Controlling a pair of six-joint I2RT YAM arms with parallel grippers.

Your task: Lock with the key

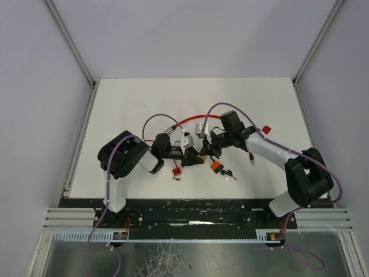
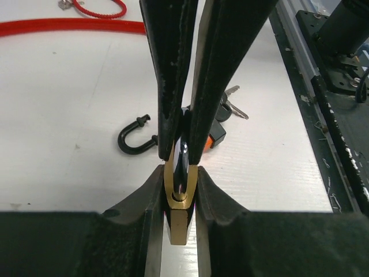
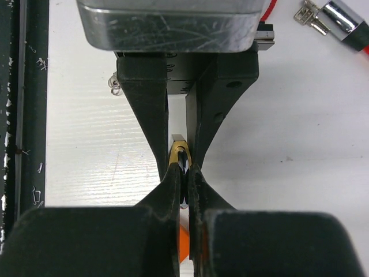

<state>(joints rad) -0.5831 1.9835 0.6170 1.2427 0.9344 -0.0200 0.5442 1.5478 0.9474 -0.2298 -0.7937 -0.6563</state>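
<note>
Top view: both my arms reach inward from the near edge of the table, elbows bent outward. The wrists meet over its middle, nearer the near edge than the far. My left gripper and right gripper face each other tip to tip. The padlock between them is small here and largely covered by the fingers.

Left wrist view: my left fingers stand nearly closed, clamping the brass padlock body by its flat sides. My right fingers come in from the opposite side, pinched on the dark key at the padlock's end. I cannot tell whether the key is seated.

Right wrist view: my right gripper is closed almost fully on the key. The key's blade is hidden. The padlock shows just beyond my fingertips, gripped in the left fingers.
</note>
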